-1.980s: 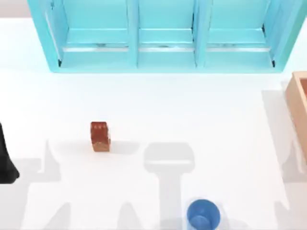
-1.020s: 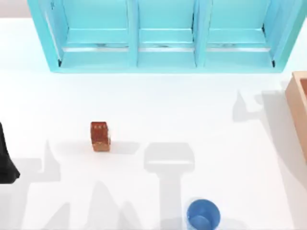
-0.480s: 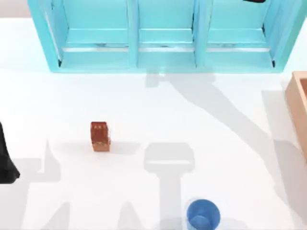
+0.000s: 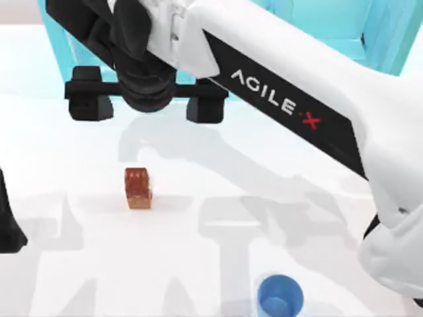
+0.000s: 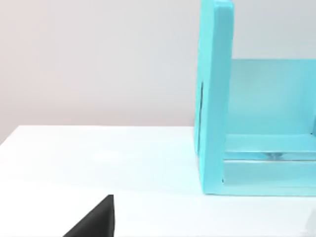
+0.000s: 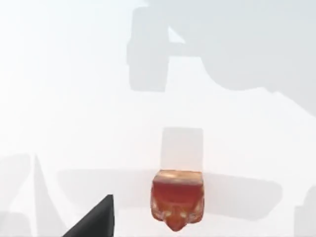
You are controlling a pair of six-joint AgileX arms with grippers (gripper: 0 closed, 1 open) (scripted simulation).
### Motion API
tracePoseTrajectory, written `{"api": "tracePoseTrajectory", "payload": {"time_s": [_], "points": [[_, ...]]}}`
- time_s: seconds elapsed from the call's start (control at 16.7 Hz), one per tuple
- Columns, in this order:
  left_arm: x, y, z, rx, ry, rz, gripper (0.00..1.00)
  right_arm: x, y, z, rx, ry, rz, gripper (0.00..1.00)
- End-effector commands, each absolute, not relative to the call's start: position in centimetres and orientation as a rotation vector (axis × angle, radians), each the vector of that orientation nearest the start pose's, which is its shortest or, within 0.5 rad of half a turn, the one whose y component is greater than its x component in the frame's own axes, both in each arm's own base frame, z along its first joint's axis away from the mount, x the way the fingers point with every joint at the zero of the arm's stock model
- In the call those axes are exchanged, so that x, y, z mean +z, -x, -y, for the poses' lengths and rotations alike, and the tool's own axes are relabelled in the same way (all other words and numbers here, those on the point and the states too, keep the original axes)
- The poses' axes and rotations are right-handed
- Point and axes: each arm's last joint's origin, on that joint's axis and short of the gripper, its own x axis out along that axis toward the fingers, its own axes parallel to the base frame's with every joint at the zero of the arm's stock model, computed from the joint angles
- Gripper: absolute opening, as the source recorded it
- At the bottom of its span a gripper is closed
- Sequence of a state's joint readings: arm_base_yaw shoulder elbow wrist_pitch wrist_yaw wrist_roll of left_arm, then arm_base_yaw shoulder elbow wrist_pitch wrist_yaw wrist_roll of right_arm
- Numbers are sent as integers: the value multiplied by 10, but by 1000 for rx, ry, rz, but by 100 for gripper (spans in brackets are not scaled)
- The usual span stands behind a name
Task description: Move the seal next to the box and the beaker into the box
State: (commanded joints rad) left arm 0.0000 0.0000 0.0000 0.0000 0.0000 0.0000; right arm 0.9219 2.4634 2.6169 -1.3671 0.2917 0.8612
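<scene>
Two arms are seen at the white table (image 4: pixel 317 172), and the right one is stretched diagonally across the top view from the lower right toward the upper left, with its white link lettered AGILEX. The right gripper (image 4: pixel 147 99) is held high over the table's far left part, in front of the turquoise shelf unit (image 4: pixel 386 33), and its two black fingers (image 4: pixel 90 100) are spread wide apart, with nothing between them. The seal (image 4: pixel 137 188) is stood on the table below that gripper in the top view, apart from it and untouched; in the right wrist view the seal (image 6: pixel 177 200) is shown as a reddish-brown block on the bare white surface among grey shadows. The beaker (image 4: pixel 280 295) is set near the table's front edge, well to the right of the seal. The left arm is parked at the table's left edge, where a dark part of it (image 4: pixel 8 221) is visible; whether its jaws are spread or closed cannot be told. From the left wrist view, one end panel of the shelf unit (image 5: pixel 215 98) is seen against a pale wall.
</scene>
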Motion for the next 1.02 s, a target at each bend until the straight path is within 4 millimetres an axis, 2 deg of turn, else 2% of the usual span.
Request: {"api": "tracePoseTrajectory", "payload": {"time_s": [0.18,0.36,0.54,0.9,1.02], "points": [[160,-106,1,0,0,0,100,230,-296,-421,46,-31,-1202,100],[160,-106,1,0,0,0,100,201,-290,-433,7,-12,-1253,100],[160,-106,1,0,0,0,100,191,-287,-437,-6,-8,-1269,100],[160,-106,1,0,0,0,100,189,-290,-436,-11,-8,-1270,100],[160,-106,1,0,0,0,100,179,-293,-438,-9,-5,-1271,100]]}}
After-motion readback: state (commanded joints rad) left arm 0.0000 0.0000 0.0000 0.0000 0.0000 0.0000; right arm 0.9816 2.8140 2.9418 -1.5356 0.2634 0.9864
